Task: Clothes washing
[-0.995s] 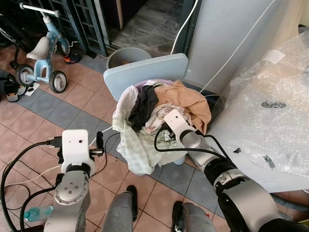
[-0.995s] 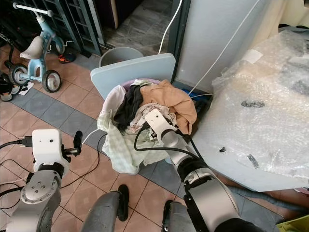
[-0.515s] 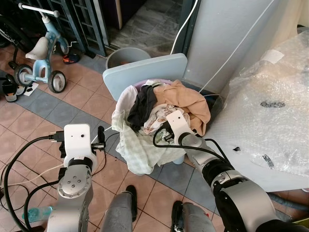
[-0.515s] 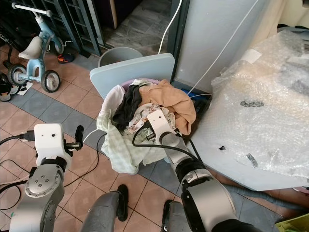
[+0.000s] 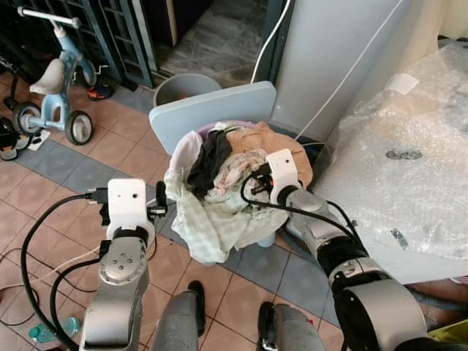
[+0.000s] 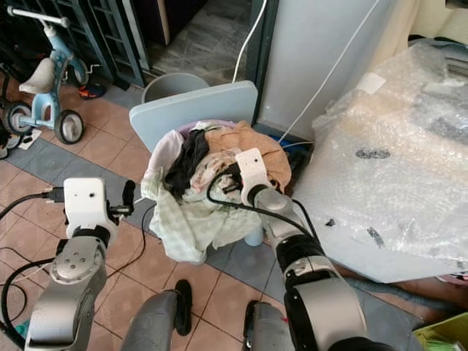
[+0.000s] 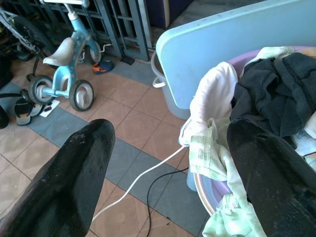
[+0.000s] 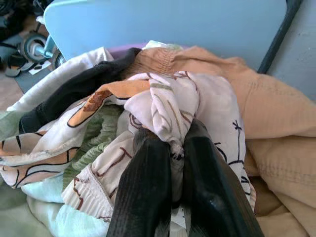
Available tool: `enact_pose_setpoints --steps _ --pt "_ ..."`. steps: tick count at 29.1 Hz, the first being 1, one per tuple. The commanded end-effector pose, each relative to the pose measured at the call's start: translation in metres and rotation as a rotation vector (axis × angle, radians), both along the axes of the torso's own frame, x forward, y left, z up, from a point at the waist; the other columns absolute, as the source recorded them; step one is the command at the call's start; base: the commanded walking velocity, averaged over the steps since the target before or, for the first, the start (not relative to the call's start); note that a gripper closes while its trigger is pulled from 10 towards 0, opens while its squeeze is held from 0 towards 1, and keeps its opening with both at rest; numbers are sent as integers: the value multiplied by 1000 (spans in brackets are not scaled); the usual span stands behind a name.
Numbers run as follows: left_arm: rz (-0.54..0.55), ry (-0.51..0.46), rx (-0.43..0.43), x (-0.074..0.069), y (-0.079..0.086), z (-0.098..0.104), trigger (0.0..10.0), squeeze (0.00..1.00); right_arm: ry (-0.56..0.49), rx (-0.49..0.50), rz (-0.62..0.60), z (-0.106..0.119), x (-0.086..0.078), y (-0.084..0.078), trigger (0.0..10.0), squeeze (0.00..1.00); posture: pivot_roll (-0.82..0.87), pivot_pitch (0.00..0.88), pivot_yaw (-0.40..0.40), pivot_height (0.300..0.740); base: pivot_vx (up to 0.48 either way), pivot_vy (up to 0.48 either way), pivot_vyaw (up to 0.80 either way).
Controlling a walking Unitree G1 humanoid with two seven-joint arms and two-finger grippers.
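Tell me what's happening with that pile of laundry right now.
The robot is working at a basket heaped with clothes, on a light blue chair. Its right claw is shut on a patterned cloth at the top of the pile, pinching a fold of it between its black fingers. The left claw hangs open beside the basket, near a pale green cloth draped over the rim, touching nothing.

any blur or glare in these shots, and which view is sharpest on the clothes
Right wrist view: sharpest on the patterned cloth, though the black fingers pinching it look soft. Left wrist view: fingers large and blurred, laundry basket clear. Eye views: even daylight, mild glare on the bubble wrap, no motion blur.
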State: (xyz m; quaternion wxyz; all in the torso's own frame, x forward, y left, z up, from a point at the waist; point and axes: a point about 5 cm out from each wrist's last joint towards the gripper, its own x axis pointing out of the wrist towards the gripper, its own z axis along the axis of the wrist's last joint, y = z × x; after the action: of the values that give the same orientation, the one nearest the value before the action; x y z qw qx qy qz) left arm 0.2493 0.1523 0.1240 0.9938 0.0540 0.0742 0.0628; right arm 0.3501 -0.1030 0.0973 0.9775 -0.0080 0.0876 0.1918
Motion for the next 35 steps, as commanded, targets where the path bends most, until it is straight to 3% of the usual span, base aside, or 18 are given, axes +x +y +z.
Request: enact_pose_setpoints --steps 1,4,5,8,10,11,16,20,24,26,28,29,30,31,32,35 --pt "1 6 -3 2 -1 -4 10000 0 -57 83 -76 13 -4 -8 0 0 63 148 -7 740 0 0 0" --pt "-3 1 -4 3 -1 -3 10000 0 -94 109 -91 19 -8 -11 0 0 57 143 -4 740 0 0 0" --pt "-11 -9 -7 6 -3 -4 10000 0 -172 131 -105 32 -15 -15 0 0 39 127 2 740 0 0 0" --pt "-22 -32 -17 9 -5 -2 10000 0 -243 137 -132 44 -22 -20 0 0 23 112 5 740 0 0 0" --pt "-43 -54 -35 13 -11 0 10000 0 -344 84 -160 59 -36 -27 0 0 20 105 5 740 0 0 0" --pt "-58 -66 -44 15 -14 1 10000 0 -364 72 -172 63 -43 -30 1059 0 13 93 7 740 0 0 0" --pt "-109 -82 -53 19 -23 1 10000 0 -389 92 -204 78 -54 -33 0 0 -10 74 16 740 0 0 0" --pt "-122 -91 -62 22 -26 1 10000 0 -438 97 -202 94 -50 -33 0 0 -18 68 19 740 0 0 0" --pt "-124 -98 -69 24 -27 1 10000 0 -422 126 -163 98 -49 -28 0 0 -14 69 17 740 0 0 0" --pt "-118 -97 -72 24 -26 0 10000 0 -383 157 -84 96 -51 -16 941 0 -7 75 13 740 0 0 0" --pt "-114 -94 -74 23 -26 -2 10000 0 -344 181 -17 91 -52 -1 4078 0 -7 77 12 740 0 0 0" --pt "-113 -93 -74 22 -25 -2 10000 0 -330 188 4 89 -53 4 4078 0 -6 77 11 740 0 0 0" --pt "-113 -93 -76 22 -26 -2 10000 0 -275 165 86 78 -54 22 10000 0 7 83 7 740 0 0 0" --pt "-113 -93 -76 22 -26 -2 10000 0 -275 165 86 78 -54 22 10000 0 7 83 7 740 0 0 0" --pt "-114 -96 -76 22 -27 -2 10000 0 -203 136 154 60 -55 42 10000 0 22 89 3 740 0 0 0" --pt "-111 -95 -73 20 -26 -1 10000 0 -71 69 177 31 -56 54 10000 0 42 99 -5 740 0 0 0"
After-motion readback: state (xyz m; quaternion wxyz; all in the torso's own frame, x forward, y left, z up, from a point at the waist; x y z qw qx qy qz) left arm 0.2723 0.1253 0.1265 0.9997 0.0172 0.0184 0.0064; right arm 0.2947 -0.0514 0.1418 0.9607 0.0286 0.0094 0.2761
